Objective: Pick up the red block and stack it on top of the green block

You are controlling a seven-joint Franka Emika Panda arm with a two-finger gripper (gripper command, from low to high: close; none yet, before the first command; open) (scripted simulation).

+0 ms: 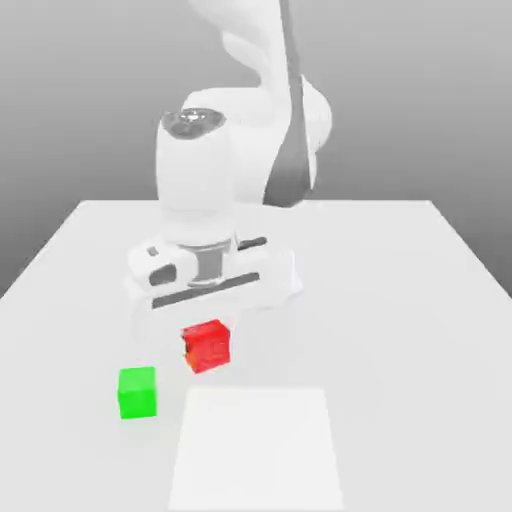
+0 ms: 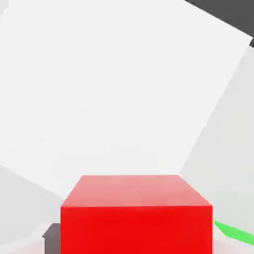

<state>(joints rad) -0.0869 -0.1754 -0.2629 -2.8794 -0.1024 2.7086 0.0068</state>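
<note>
So, first thing: zero writing anywhere. No brand, no label, no sticker on the arm, the blocks or the table. Everything is plain and unmarked.

Counting it up: one arm, one gripper (image 1: 207, 335), two cubes, one table, and one paler white square patch (image 1: 258, 448) on the tabletop at the near edge of the exterior view.

The red block (image 1: 208, 346) is clamped between the gripper's fingers, which are drawn together on its sides. In the exterior view it sits right under the white hand, and it looks slightly tilted, and whether it's lifted clear of the surface I can't really tell. In the hand view the red block (image 2: 136, 213) is right up close, top face and one side face both showing, matte and clean.

The green block (image 1: 137, 391) stands on its own on the table (image 1: 400, 300), flat and upright, toward the exterior view's left of the red one and a bit nearer the camera. The two cubes are near each other but not touching, with a clear strip of table between them. They look about the same size. In the hand view just a sliver of the green block (image 2: 233, 231) peeks out past the red cube's corner.

The white patch lies just beside the green cube, on the exterior view's right of it.
</note>
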